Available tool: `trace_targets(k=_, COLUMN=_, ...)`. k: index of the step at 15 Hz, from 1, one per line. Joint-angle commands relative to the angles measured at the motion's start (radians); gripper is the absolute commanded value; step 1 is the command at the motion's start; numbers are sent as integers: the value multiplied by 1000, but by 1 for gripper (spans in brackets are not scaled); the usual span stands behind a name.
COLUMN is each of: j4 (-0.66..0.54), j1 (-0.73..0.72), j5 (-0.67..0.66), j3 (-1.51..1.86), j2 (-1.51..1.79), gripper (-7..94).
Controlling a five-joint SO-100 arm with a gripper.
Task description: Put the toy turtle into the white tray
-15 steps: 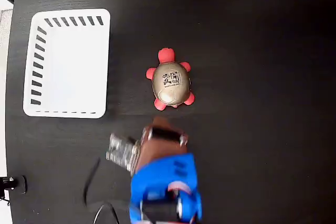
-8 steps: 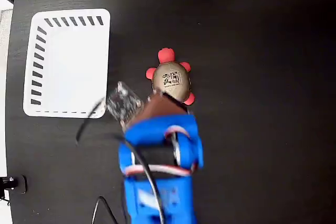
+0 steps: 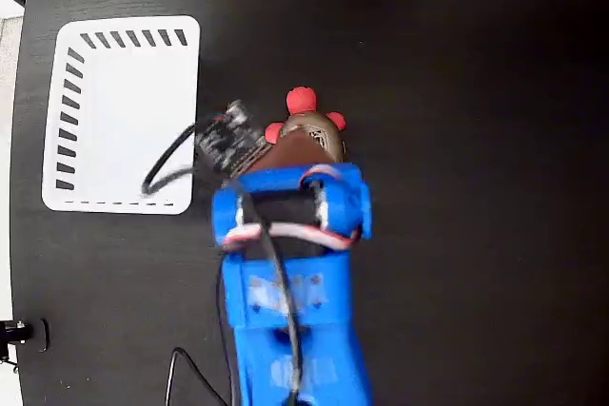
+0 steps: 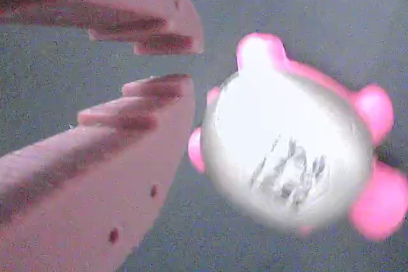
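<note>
Here the toy turtle looks shiny, pink-limbed.

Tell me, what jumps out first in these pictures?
A bright blue robot arm reaches up from the bottom of the fixed view, covering most of the toy turtle on the black table. The white tray sits left. The wrist view shows the end effector nearly shut beside the shell.

- A black, matte table top carries everything.
- A white rectangular plastic tray with slotted sides lies on it near the left edge in the fixed view.
- A small toy turtle with gold-beige shell and red-pink head rests right of the tray, apart from it.
</note>
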Motion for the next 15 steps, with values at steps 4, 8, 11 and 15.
trace_targets(k=4, j4=-26, j1=-18, j5=199, j3=-61, j2=-11, gripper=0)
trace_targets(k=8, j4=-18, j1=-26, j5=318, j3=-83, j2=-31, gripper=2)
trace_targets(k=11, j4=-18, j1=-14, j5=402, j3=-91, j2=-77, gripper=18)
trace_targets(k=15, j4=-3, j1=-14, j5=500, j3=-80, j2=-121, gripper=43)
